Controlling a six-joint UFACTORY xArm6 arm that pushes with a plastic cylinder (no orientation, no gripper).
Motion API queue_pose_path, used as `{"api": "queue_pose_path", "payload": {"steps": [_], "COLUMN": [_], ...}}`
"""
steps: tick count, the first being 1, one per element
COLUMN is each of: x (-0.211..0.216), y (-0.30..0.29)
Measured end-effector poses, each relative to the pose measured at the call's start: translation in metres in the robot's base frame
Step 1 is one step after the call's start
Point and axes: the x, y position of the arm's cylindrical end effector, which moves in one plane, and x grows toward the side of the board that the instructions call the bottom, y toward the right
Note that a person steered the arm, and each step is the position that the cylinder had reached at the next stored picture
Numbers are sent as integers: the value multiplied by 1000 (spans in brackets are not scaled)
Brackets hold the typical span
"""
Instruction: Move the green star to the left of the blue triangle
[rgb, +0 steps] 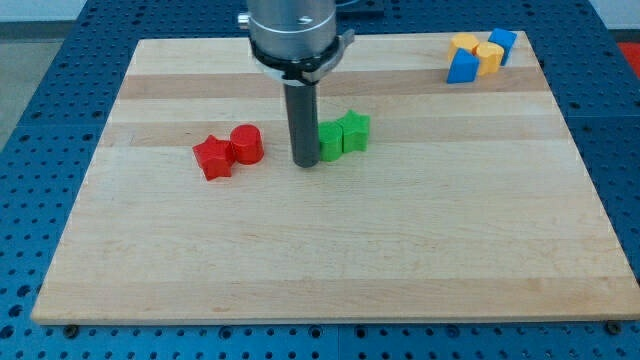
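Note:
The green star (354, 131) lies near the middle of the wooden board (330, 250), touching a green cylinder on its left. My tip (305, 162) stands right against the left side of that green block. The blue triangle (460, 67) is at the view's top right, far from the star.
A red star (212, 157) and a red cylinder (247, 144) sit together left of my tip. Beside the blue triangle are two yellow blocks (487, 56) (464, 43) and a blue block (503, 44). The board rests on a blue perforated table (60, 90).

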Motion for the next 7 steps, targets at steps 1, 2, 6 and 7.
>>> {"api": "queue_pose_path", "payload": {"steps": [1, 2, 6, 7], "x": [-8, -14, -39, -45], "y": [15, 33, 59, 77]}}
